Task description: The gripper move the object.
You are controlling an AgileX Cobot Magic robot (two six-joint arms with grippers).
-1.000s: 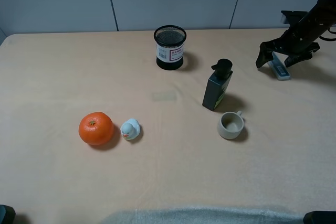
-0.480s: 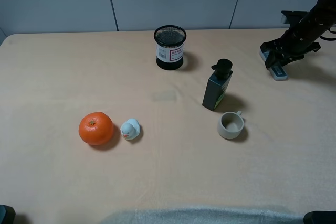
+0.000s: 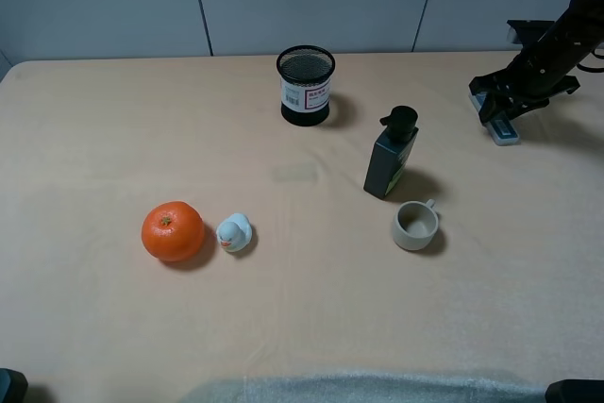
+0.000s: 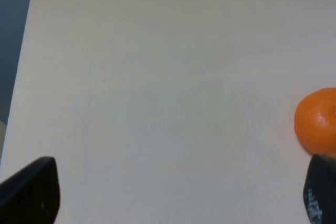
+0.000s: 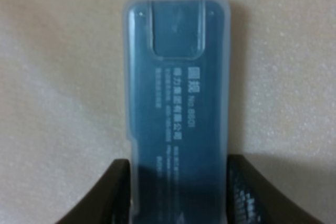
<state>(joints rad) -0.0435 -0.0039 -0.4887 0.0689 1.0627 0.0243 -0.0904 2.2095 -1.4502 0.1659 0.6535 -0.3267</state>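
– Between the fingers (image 5: 113, 192) of the black two-fingered right gripper (image 3: 498, 110), what is shown?
– A slim, flat, grey-blue translucent rectangular case (image 5: 178, 103), clamped by its long edges; its far end projects beyond the fingertips.

High camera overlooked the whole counter (image 3: 94, 327); right wrist camera, close over the case (image 5: 178, 77) at its hand (image 5: 178, 163), overlapped it

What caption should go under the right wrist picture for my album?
The right gripper shut on the grey-blue case, with the beige table behind it.
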